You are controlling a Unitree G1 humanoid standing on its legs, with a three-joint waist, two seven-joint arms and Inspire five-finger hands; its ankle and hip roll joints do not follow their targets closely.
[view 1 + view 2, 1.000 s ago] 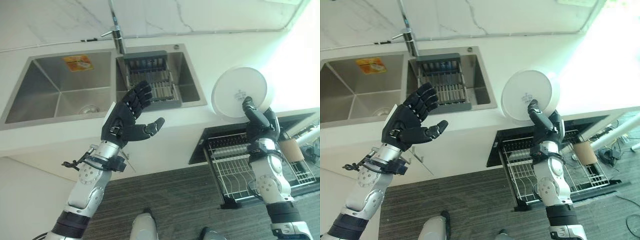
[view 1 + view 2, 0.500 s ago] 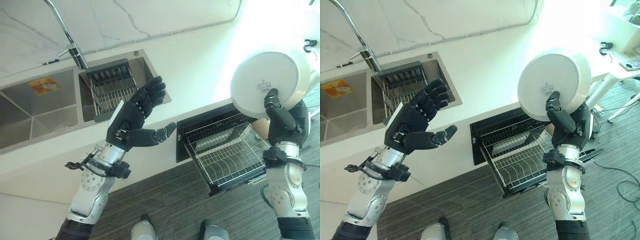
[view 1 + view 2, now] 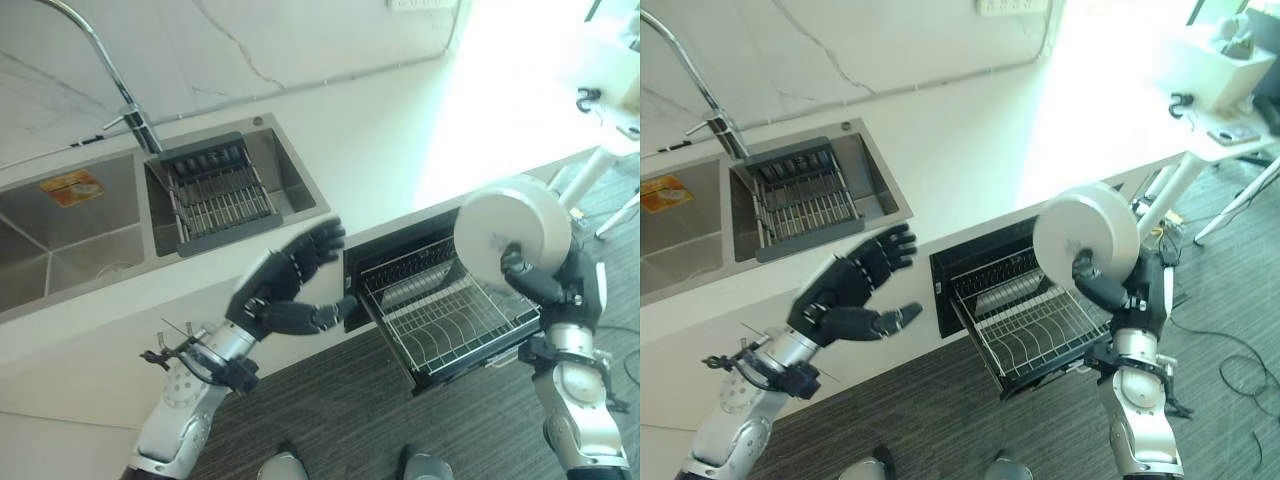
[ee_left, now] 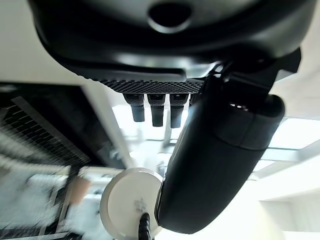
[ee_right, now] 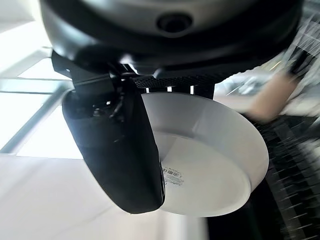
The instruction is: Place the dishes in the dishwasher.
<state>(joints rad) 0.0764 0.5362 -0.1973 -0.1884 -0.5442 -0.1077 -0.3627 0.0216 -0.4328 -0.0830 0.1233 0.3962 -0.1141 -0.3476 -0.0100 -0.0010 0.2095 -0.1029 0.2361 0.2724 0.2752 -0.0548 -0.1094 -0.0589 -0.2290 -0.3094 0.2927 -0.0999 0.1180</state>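
In the left eye view we see the right hand (image 3: 553,285) gripping a white dish (image 3: 511,233), thumb on its underside, above the pulled-out dishwasher rack (image 3: 445,318), which already holds a tan container. In the right eye view the left hand (image 3: 848,292) hangs open before the counter (image 3: 970,150). In the right wrist view the thumb (image 5: 117,150) presses on the dish.

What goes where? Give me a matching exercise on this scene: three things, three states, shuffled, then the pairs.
Things:
1. white bowl
2. left hand
3. dishwasher rack

States:
A. pulled out, a tan container in it
B. held up in the right hand, above the rack
C. open, holding nothing

Pairs: 1-B, 2-C, 3-A
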